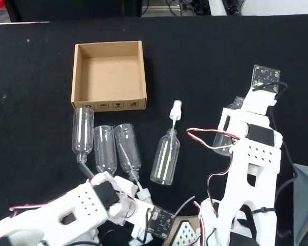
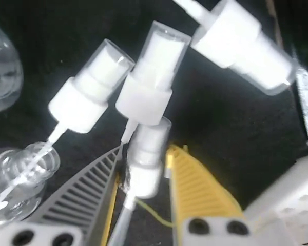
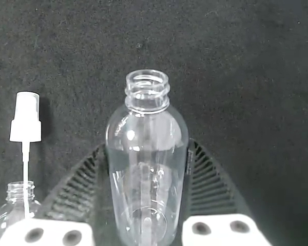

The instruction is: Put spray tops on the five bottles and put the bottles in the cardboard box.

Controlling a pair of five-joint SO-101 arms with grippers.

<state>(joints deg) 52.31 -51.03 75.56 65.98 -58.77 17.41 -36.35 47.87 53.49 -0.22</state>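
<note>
My left gripper (image 2: pixel 145 151) pinches one spray top (image 2: pixel 150 136) and my right gripper (image 3: pixel 146 148) clasps an uncapped bottle (image 3: pixel 146 123) well apart from the cardboard box (image 1: pixel 109 77), which holds no bottles, so I judge all five need capping and packing.

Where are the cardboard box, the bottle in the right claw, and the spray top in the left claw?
cardboard box (image 1: pixel 109 77), high view, bare inside floor
bottle (image 3: pixel 146 148), right wrist view, clear shoulder below the neck
spray top (image 2: pixel 143 171), left wrist view, white collar

Bottles (image 1: pixel 165 156), spray tops (image 2: pixel 143 97) smooth plastic; box (image 1: pixel 109 74) matt cardboard; table (image 1: pixel 220 51) rough matt cloth.
</note>
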